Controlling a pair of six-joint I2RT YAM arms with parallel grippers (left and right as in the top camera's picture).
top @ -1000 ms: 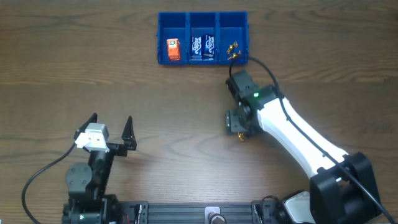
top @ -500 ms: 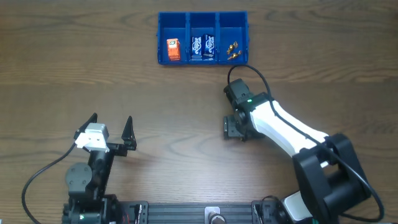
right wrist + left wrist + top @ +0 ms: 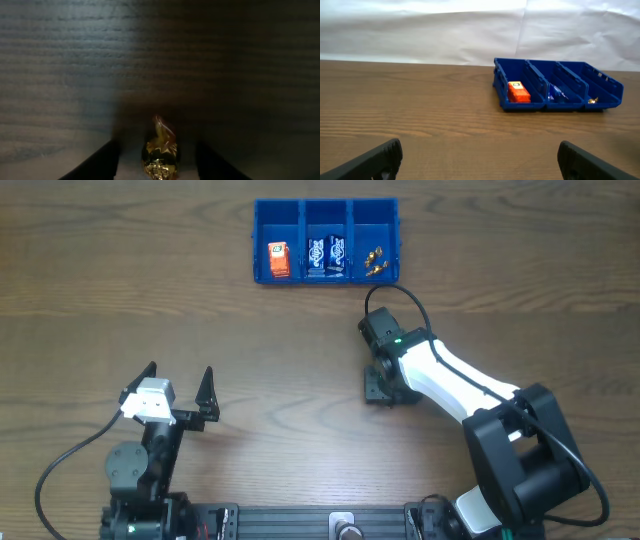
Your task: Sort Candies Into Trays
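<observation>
A gold-wrapped candy lies on the wooden table between the fingers of my right gripper, which is open and points down close over it; neither finger touches it. In the top view that right gripper stands below the blue three-compartment tray and hides the candy. The tray holds an orange candy on the left, blue candies in the middle and gold candies on the right. My left gripper is open and holds nothing, far from the tray, near the table's front left.
The wooden table is bare around the tray and between the arms. A white backdrop rises behind the table's far edge. The right arm's black cable loops just below the tray.
My right gripper has come down over the loose gold candy, which showed beside it in the top view a second ago. The left arm has kept still.
</observation>
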